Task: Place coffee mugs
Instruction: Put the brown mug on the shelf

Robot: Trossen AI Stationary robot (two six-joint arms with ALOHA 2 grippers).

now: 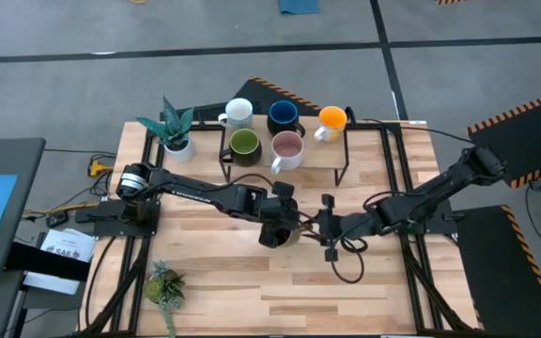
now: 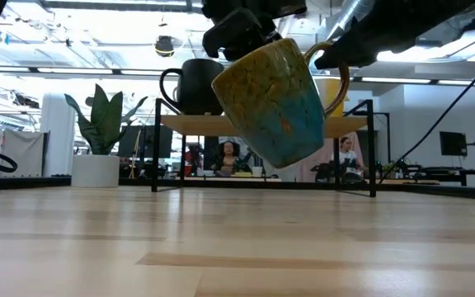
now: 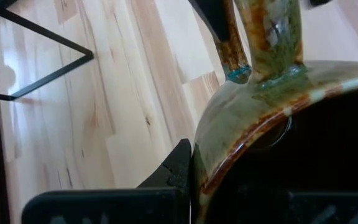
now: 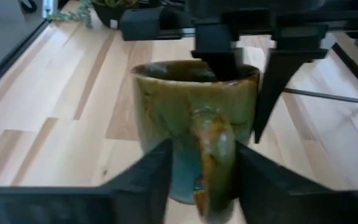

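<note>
The brown mug (image 2: 279, 99), glazed brown, green and blue, hangs tilted above the table's middle in my left gripper (image 1: 276, 216), which is shut on its rim. My right gripper (image 4: 202, 163) is open, level with the mug from the table's right. Its fingers stand on either side of the mug's handle (image 4: 213, 149), with a gap showing on one side. The white (image 1: 239, 113), dark blue (image 1: 283, 116), orange (image 1: 332, 118), olive green (image 1: 244, 144) and pink (image 1: 287, 148) mugs stand on their bases on a low shelf (image 1: 322, 155) at the far side. My left gripper holds the brown mug by its rim (image 4: 241, 70), on the side about a quarter turn round from the handle. One finger (image 4: 219, 53) reaches inside the mug and one finger (image 4: 271, 81) lies outside the wall, coming from above. The mug is lifted clear of the table and tilted.
The black-framed wooden shelf stands at the table's far middle. A potted plant in a white pot (image 1: 175, 130) is at the far left and a small plant (image 1: 163, 286) at the near left. Cables loop on the table under the right arm (image 1: 346, 263). People show in the room beyond (image 2: 229, 157).
</note>
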